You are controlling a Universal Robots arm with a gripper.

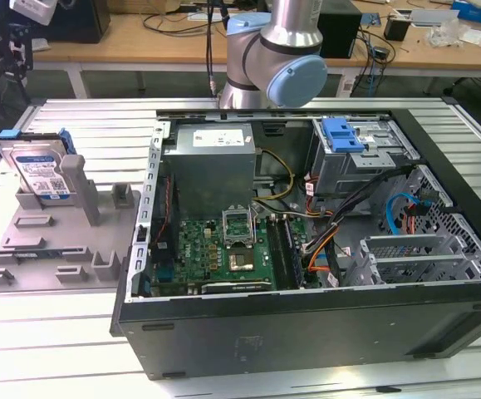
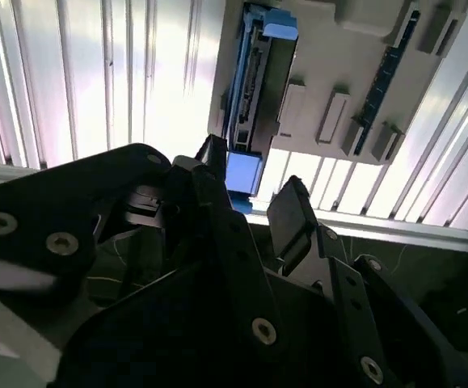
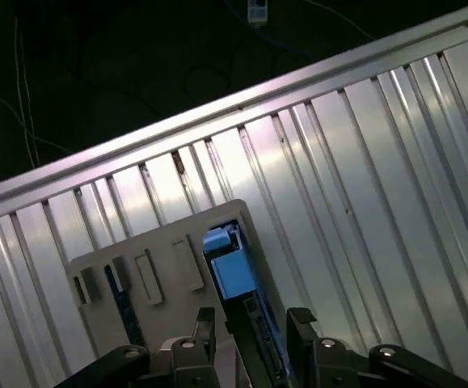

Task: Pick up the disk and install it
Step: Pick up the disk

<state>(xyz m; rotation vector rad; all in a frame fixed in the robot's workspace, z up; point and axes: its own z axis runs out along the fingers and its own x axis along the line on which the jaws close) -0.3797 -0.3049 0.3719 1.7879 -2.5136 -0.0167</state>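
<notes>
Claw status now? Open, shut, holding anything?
Claw: open, holding nothing. The disk stands in the grey tray, seen in the gap between the fingers.

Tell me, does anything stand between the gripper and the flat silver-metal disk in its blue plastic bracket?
Nothing visible does. In the first wrist view the open gripper hangs over the flat silver-metal disk, which stands on edge in the grey plastic fixture tray. Only open space lies between them.
</notes>
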